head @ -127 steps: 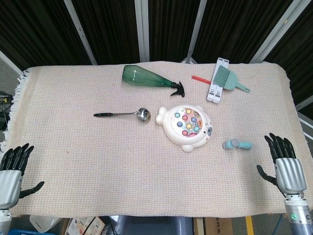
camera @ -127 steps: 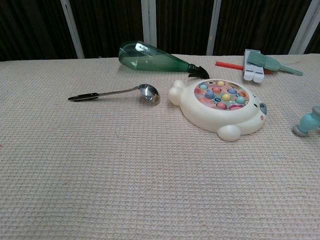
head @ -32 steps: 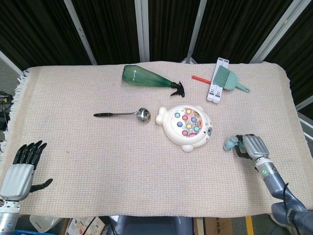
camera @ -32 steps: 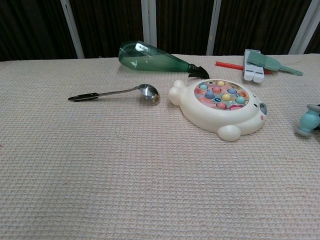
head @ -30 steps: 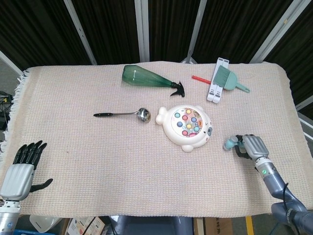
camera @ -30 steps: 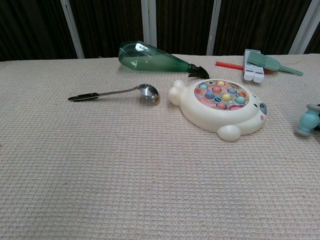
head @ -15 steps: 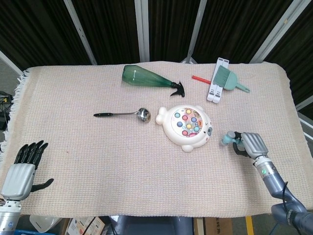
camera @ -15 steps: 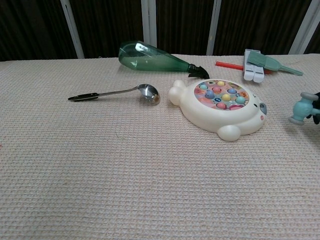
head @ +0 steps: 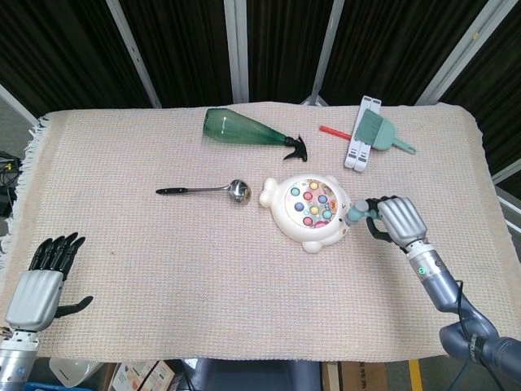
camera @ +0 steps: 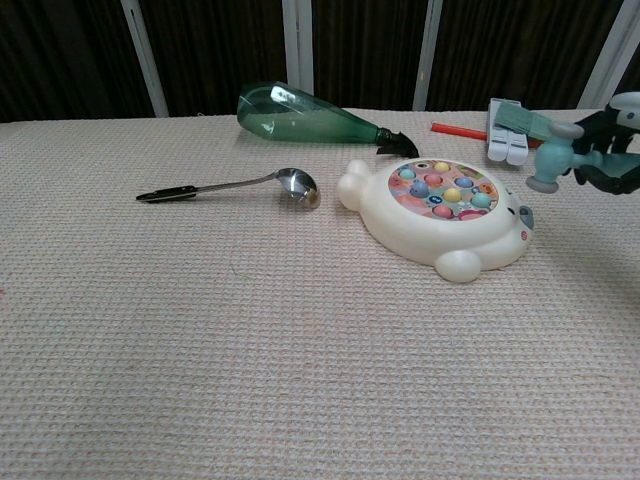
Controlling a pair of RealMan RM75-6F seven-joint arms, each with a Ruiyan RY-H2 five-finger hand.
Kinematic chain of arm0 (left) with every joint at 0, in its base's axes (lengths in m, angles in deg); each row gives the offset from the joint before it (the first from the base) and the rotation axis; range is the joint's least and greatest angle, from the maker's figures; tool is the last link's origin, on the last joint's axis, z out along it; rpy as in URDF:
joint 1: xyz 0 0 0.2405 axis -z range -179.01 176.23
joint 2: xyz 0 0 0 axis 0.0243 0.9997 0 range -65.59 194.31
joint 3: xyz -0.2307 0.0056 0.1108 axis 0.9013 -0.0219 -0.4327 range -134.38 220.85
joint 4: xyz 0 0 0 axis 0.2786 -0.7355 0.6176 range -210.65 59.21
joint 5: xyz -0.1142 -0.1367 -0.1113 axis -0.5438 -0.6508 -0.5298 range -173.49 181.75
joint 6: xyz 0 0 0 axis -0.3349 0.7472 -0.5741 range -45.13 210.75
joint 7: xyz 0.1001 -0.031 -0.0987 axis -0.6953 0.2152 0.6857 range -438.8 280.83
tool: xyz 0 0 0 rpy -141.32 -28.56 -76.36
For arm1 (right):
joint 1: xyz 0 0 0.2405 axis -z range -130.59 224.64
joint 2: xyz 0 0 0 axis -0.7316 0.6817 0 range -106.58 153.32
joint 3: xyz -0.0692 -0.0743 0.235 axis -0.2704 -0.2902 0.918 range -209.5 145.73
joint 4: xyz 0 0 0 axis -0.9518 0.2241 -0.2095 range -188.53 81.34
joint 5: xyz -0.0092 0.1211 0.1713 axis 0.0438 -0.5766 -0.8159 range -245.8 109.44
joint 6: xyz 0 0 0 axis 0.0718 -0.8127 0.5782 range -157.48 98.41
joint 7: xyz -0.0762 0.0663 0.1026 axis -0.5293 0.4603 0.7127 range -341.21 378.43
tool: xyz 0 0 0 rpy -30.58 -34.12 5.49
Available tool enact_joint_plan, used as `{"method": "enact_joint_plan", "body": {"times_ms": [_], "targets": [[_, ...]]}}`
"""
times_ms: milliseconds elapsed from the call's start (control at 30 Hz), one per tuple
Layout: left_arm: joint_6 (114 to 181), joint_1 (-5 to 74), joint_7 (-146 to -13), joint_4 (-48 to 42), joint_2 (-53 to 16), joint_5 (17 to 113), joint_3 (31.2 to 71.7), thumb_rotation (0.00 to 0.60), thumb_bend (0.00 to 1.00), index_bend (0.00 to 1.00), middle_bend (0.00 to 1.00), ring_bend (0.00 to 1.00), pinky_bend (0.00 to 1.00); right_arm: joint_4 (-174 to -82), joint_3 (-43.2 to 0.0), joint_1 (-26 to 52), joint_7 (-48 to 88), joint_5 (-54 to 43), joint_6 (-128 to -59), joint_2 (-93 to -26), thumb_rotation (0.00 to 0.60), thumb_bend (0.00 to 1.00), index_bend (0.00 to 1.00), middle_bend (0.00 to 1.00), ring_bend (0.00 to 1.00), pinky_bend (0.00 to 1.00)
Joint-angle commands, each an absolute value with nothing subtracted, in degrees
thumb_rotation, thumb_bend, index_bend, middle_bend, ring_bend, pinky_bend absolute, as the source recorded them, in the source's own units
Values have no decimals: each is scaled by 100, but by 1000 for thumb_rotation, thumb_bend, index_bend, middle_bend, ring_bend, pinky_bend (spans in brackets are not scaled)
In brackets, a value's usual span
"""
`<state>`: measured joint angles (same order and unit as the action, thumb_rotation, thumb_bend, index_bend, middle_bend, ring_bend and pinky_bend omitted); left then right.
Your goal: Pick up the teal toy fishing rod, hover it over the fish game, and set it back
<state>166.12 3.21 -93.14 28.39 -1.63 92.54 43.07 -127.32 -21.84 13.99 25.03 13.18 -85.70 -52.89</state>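
My right hand grips the teal toy fishing rod and holds it off the cloth, its grey tip pointing left at the right edge of the fish game. In the chest view the teal toy fishing rod hangs in the air just right of the fish game, with my right hand at the frame's right edge. The game is a cream animal-shaped toy with several coloured fish in a round dish. My left hand rests open at the table's near left corner, holding nothing.
A green spray bottle lies on its side behind the game. A metal ladle lies to the game's left. At the back right are a white stand with a teal brush and a red pen. A beige woven cloth covers the table.
My right hand has lifted the rod off the cloth and carried it left and up toward the fish game's right edge. My left hand moved slightly to the right.
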Motion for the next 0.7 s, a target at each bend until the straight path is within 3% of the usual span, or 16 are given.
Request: {"method": "enact_joint_plan", "body": {"times_ms": [33,700], "targets": [[16593,326,-9290,2818,-166,9228,4304,600,106,0,0,0,0,-12847,-2047,1109,1980,1257,-8451,-5410,600,1000,999,777,702,663],[16541,340,-9190,2709,-185,9113,4298,600,107,0,0,0,0,-12439,-2177,766,1004,967,-8215,-5958,600,1000,1000,796,717,673]]}}
